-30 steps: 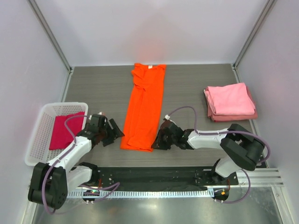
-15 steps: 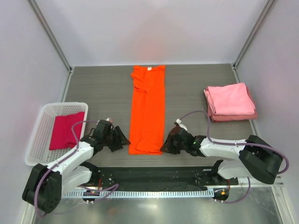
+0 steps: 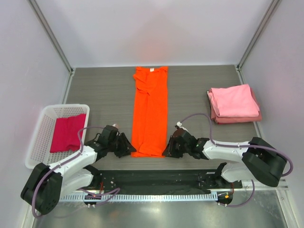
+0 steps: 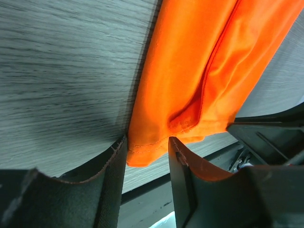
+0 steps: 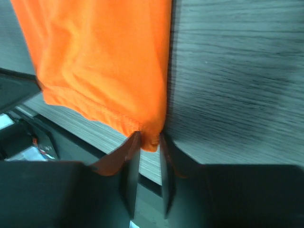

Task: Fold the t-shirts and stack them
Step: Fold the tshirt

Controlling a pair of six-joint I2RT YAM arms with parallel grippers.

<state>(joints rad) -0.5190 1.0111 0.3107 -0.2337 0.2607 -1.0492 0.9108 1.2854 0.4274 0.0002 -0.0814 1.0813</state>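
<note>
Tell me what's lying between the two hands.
The near hem of the orange t-shirt lies between the left hand and the right hand, one hand at each corner. The top view shows this best.

Even, bright light is cast from overhead — shadows are kept soft. In the wrist views the near foreground is blurred and dark; the table [image 4: 61, 71] is rendered sharply.

The orange t-shirt [image 3: 150, 114] is soft matt cloth with a stitched hem. The desk [image 3: 104, 90] is matt grey wood-grain. The basket [image 3: 40, 137] is white lattice plastic.
</note>
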